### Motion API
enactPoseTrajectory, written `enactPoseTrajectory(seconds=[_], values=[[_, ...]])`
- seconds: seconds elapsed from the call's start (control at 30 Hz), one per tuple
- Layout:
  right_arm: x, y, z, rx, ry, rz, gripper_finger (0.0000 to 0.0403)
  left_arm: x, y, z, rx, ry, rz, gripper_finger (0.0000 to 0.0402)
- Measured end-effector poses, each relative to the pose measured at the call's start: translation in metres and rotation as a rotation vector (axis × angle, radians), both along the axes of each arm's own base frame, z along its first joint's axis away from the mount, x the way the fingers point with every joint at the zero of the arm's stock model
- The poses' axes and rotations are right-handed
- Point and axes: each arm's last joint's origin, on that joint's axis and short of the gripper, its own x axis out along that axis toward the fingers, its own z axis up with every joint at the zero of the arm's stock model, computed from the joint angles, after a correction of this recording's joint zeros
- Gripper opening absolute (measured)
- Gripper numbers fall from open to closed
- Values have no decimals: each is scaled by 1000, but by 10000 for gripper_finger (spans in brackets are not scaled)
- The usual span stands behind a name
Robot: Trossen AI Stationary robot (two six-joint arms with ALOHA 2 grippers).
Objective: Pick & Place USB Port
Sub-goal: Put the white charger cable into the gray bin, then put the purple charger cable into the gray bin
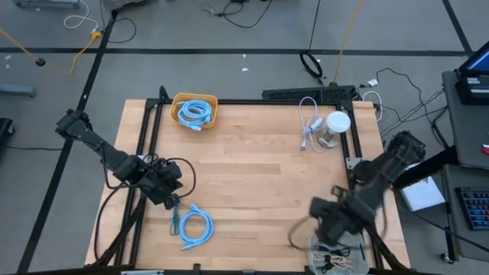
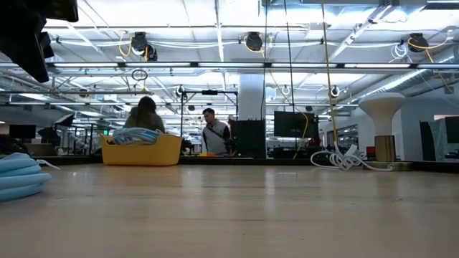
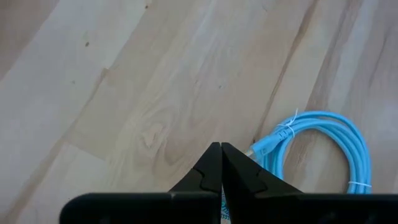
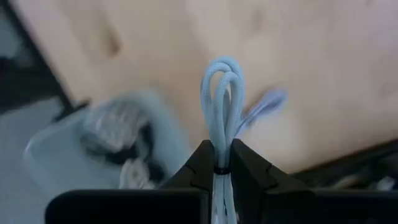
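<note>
The right end effector is squeezed tight on a pale blue cable; only its wrist view shows this. In the high view it sits at the lower right of the surface, by a clear tub. The left end effector is pressed together and holds nothing, next to a blue coiled cable at the lower left. The low view shows a yellow basket and two people behind it.

In the high view, the left arm reaches from the left edge toward the lower left of the frame, its hand low with fingers pressed together. The right arm folds in from the right edge, its hand at lower right, fingers clamped on a pale cable loop.
</note>
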Motion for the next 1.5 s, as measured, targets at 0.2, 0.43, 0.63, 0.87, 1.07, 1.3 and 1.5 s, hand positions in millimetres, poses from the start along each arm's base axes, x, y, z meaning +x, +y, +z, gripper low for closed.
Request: enactPoseTrajectory(seconds=[0.2,0.43,0.63,0.87,1.07,1.3,1.5], values=[[-20,51,-28,-22,54,140,21,1,4,-1,6,22,-16,3],[-32,89,-72,-103,158,251,21,2,5,-1,-18,40,-21,13],[-37,93,-78,-164,149,294,21,2,5,-1,-28,46,-26,3],[-31,92,-77,-152,115,281,24,2,5,-1,-31,45,-21,4],[-31,94,-77,-128,105,283,26,2,5,-1,-35,44,-17,10],[-31,95,-77,-87,139,250,101,2,4,-1,-38,45,-18,8],[-31,96,-77,-71,141,227,171,2,4,-1,-38,44,-18,6]])
